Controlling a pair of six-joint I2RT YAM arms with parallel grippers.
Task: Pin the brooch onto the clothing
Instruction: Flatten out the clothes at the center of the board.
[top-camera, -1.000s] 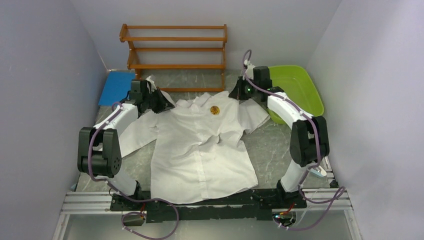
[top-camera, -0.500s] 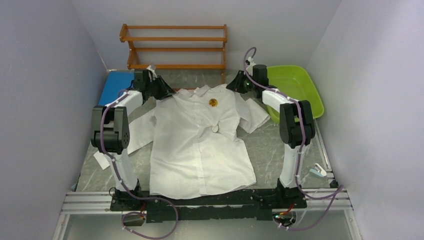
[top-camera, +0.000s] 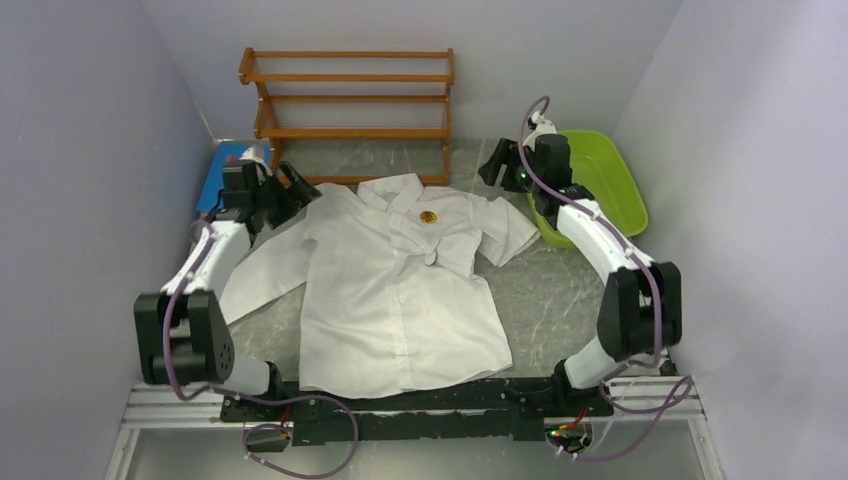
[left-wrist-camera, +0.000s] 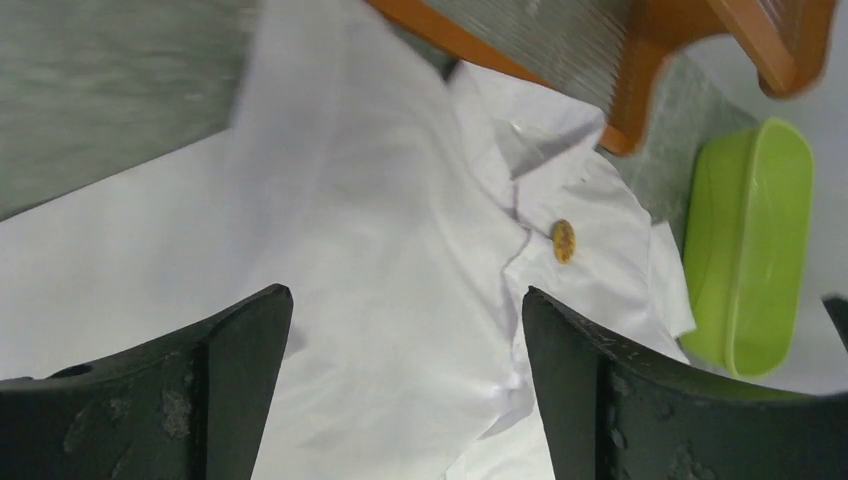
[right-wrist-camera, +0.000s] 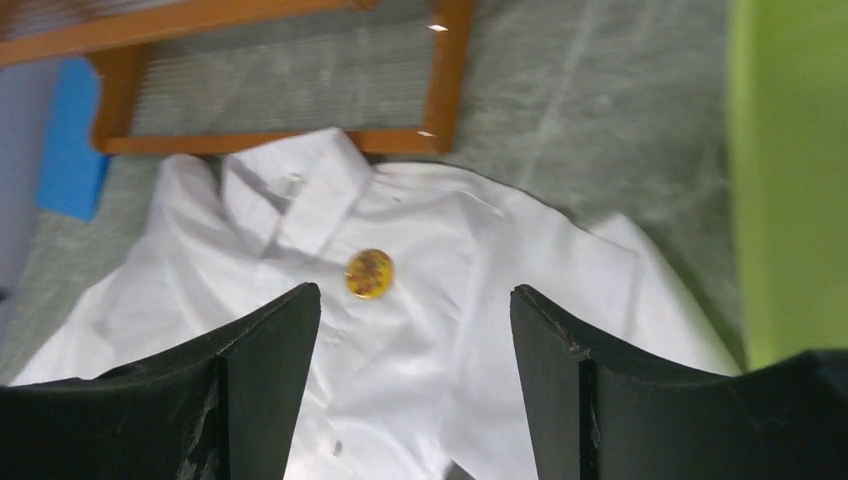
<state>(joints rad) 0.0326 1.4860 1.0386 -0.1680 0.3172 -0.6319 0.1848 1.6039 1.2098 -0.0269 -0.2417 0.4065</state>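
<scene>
Spreading over the middle of the grey tabletop (top-camera: 560, 290), the white shirt (top-camera: 400, 300) lay face up with its collar toward the far edge, just beside the foot of the wooden rack (top-camera: 350, 100), and creases showed around its placket and right sleeve. That thin cloth was the main risk: a tool brushing it could drag a fold over the chest or tug the pin. The green basin (top-camera: 600, 170) at the far right sat close to the right arm, which could knock it. The left tool (left-wrist-camera: 405, 310) and right tool (right-wrist-camera: 415, 305) both stood released, jaws apart with nothing between them, near the shirt's far shoulders. The brooch (top-camera: 428, 216) sat on the chest just below the collar, right of the placket; whether its pin was truly fastened could not be told, so it might slip off if the shirt were lifted
</scene>
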